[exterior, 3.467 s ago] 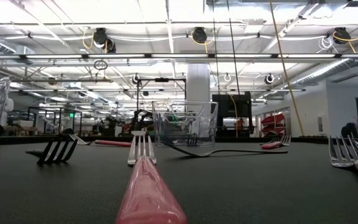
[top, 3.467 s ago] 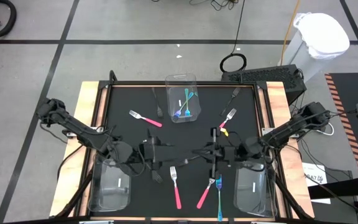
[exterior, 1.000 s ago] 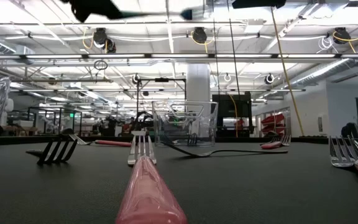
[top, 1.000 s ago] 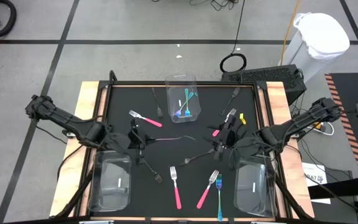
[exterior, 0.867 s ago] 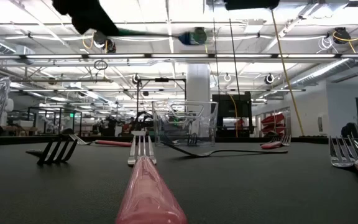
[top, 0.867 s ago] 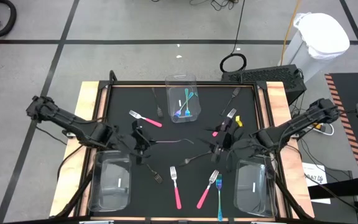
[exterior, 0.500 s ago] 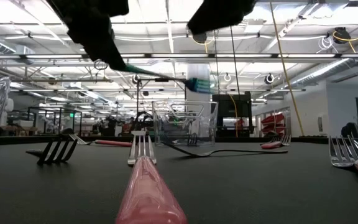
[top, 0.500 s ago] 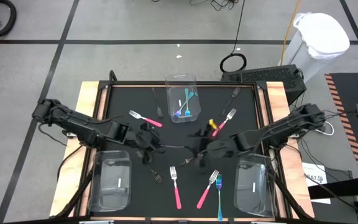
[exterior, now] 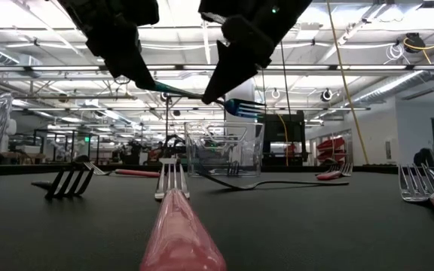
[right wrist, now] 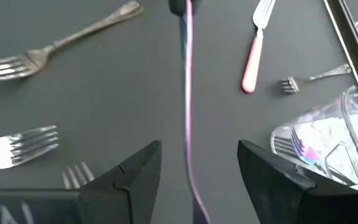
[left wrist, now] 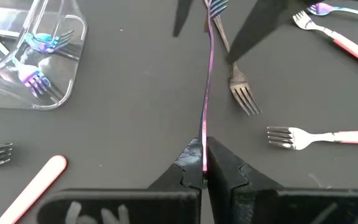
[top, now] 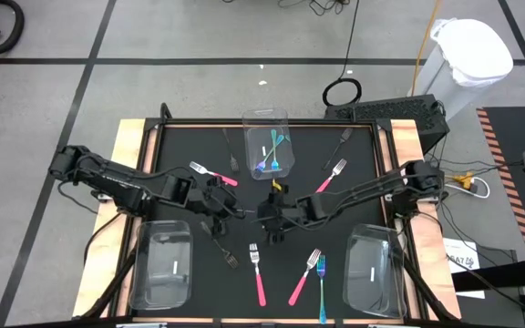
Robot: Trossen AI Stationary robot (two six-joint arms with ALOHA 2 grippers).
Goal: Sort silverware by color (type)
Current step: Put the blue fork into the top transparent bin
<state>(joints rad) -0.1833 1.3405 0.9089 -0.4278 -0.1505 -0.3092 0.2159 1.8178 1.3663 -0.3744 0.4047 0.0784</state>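
The left gripper (left wrist: 202, 163) has its two fingers pressed tight on the end of a thin shiny fork (left wrist: 207, 93). It holds the fork up in the air, near the middle bin (top: 265, 128), on the side of the bin that faces the two arms. The right gripper (right wrist: 197, 149) is spread wide, with one finger on each side of the same fork. It is not squeezing it yet. It looks like one arm is about to pass the fork to the other.

The job is only partly done, I think. The middle bin has a few blue and green forks in it. The left bin (top: 167, 264) and the right bin (top: 372, 264) sit well apart from the middle bin, and I see no forks in them.

Many forks are left on the black mat (top: 180, 146). A pink fork (top: 212, 173) lies near the middle bin on its left, and another pink fork (top: 331, 173) lies near it on its right. A dark fork (top: 340, 141) lies just beside the bin on the right. Two more pink forks (top: 259, 273) and a blue fork (top: 321, 282) lie well apart from the bin, between the other two bins.

There is open mat right under the held fork. The two grippers are very near each other, so they could bump. The middle bin's wall is close too.
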